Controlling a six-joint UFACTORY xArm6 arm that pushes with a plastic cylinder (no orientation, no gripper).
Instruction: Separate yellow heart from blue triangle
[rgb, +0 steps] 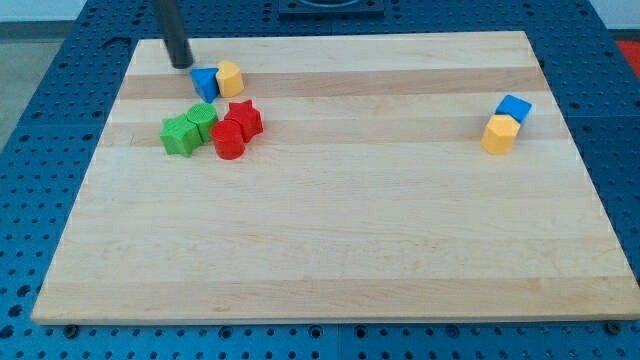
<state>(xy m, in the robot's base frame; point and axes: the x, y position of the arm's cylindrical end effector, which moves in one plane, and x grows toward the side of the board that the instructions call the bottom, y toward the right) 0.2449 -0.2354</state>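
My tip (181, 65) rests on the wooden surface (330, 230) near the view's top left corner, at the end of a straight dark rod that comes down from the view's top edge. There is no pincer on this arm, so there is nothing to be apart or together; only the rod's end shows.

Just to the view's right of my tip, and a little lower, sits the blue triangle (205, 83). A narrow strip of bare wood lies between the two, so my tip is close to it without touching. The yellow heart (230, 77) stands right against the blue triangle on its right side, and the two appear to touch.

Below this pair lies a cluster of four blocks. A red star (243, 118) and a red cylinder (228, 139) sit pressed together, and to their left a green block (202, 121) and a green star-like block (180, 135) sit side by side against them.

Far off by the view's right edge, well apart from everything else, a blue cube (514, 108) sits touching a yellow block (499, 134) just below and to its left.
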